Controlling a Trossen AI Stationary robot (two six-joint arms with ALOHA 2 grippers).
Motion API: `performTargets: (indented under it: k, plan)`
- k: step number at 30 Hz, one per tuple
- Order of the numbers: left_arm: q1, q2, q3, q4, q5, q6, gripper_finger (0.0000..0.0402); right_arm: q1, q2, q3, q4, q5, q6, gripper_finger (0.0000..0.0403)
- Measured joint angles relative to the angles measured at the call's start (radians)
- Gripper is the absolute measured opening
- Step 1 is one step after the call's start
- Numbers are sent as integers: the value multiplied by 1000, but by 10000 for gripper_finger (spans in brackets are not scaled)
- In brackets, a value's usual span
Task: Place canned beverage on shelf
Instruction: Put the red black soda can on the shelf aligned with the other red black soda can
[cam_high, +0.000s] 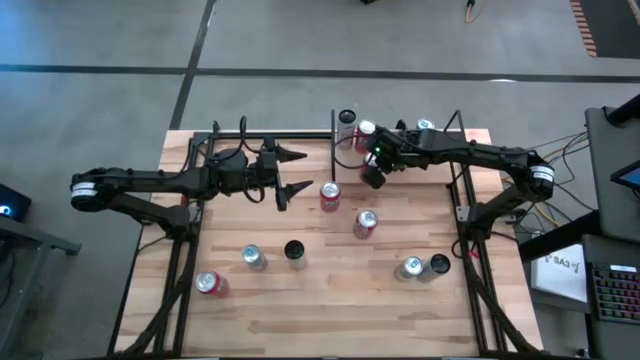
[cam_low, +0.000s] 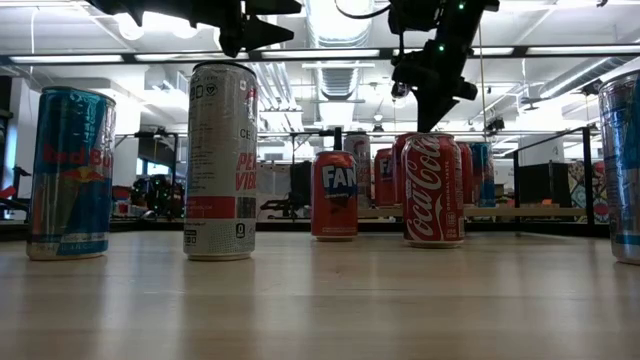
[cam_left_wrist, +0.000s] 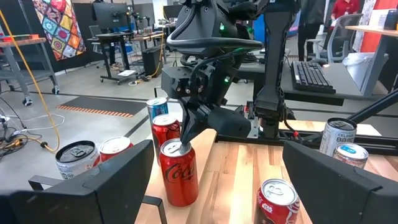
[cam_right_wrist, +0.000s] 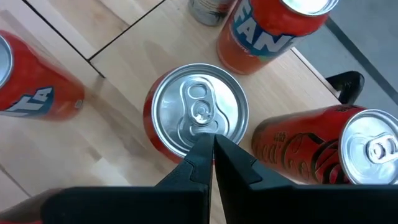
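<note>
The right gripper (cam_right_wrist: 211, 146), fingers pressed together and holding nothing, is hanging directly over the top of a red Coca-Cola can (cam_right_wrist: 199, 112) standing on the shelf (cam_high: 440, 155). The left gripper (cam_high: 292, 172) is hovering wide open, well apart.

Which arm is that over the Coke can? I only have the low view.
Observer: The right arm. From above, the right gripper reaches in from the table's right side.
Operator: Jaws open?
Observer: Shut. Its wrist camera shows both fingers pressed together just above the Coke can, tips by the pull tab.
Operator: And the left?
Observer: The left gripper hangs open over the back left of the table, holding nothing.
</note>
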Motion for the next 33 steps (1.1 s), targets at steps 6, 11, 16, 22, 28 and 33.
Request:
performTargets:
  k: [6, 11, 16, 22, 28, 33]
  plan:
    - [0, 0, 0, 0, 0, 0, 341, 0, -1, 0, -21, 5, 18, 9]
    - [0, 0, 0, 0, 0, 0, 341, 0, -1, 0, -22, 23, 17, 9]
    - [0, 0, 0, 0, 0, 0, 341, 0, -16, -2, -18, 23, 14, 9]
    - [0, 0, 0, 0, 0, 0, 341, 0, -29, -2, 12, 23, 1, 9]
    - [0, 0, 0, 0, 0, 0, 341, 0, -20, -2, 71, -17, -32, 9]
    - [0, 0, 0, 0, 0, 0, 341, 0, -1, -2, 67, -39, -34, 9]
